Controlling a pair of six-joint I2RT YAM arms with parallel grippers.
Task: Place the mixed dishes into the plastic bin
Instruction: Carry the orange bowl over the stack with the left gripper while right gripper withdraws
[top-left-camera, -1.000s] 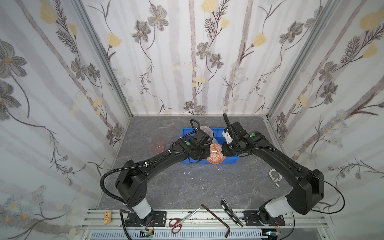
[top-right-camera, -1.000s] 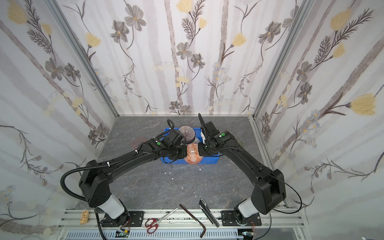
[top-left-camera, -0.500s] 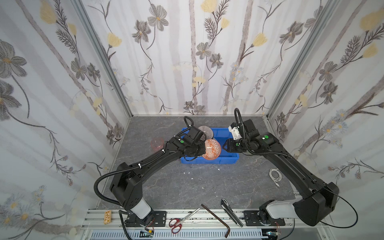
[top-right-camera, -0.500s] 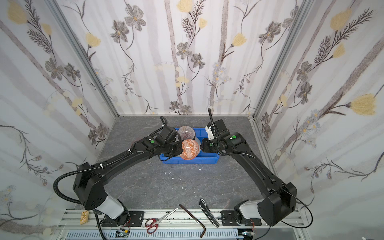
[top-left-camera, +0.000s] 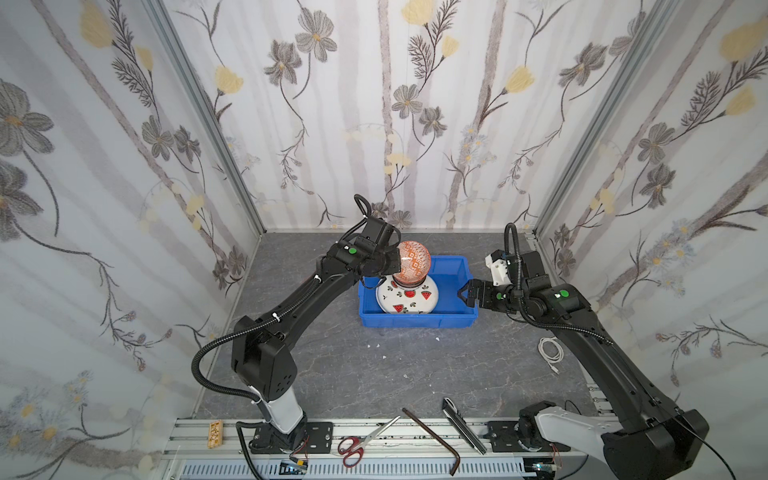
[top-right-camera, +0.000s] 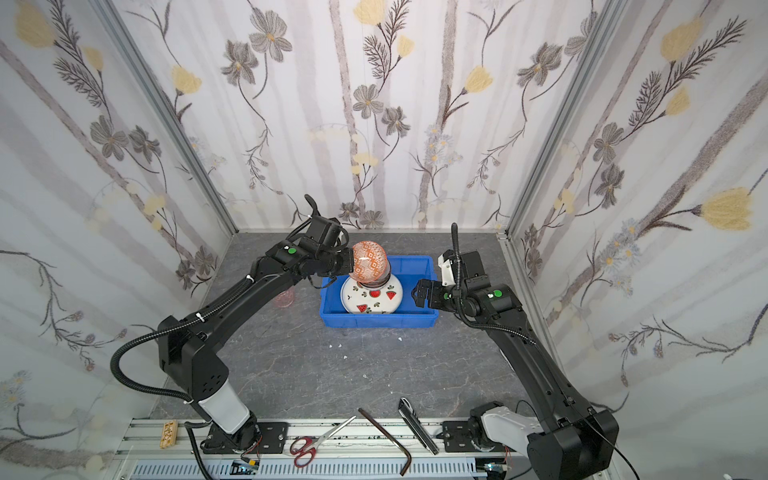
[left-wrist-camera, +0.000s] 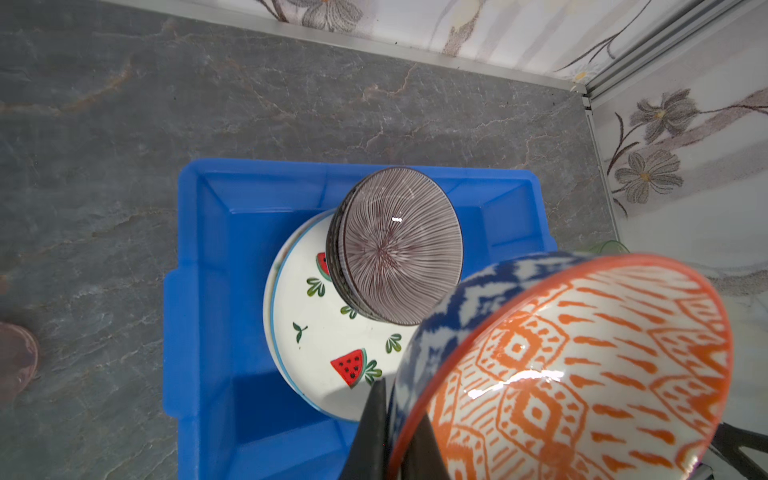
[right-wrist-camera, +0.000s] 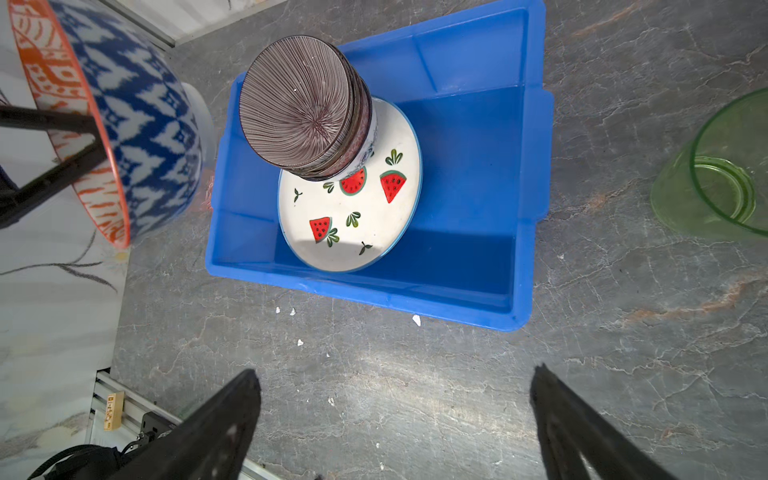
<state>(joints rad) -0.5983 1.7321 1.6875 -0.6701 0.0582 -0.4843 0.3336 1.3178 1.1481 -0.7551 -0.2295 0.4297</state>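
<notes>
Robot lab booth — wallpapered panels (top-left-camera: 374, 124); aluminium mounting rail (top-left-camera: 191, 438).

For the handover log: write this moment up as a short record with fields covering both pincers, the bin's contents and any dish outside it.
left pincer: shut on the rim of the orange bowl, which is tilted above the blue bin
right pincer: open, empty, near the bin's right end
in bin: watermelon plate, with the striped bowl on top of it
outside bin: green tumbler on the table
</notes>
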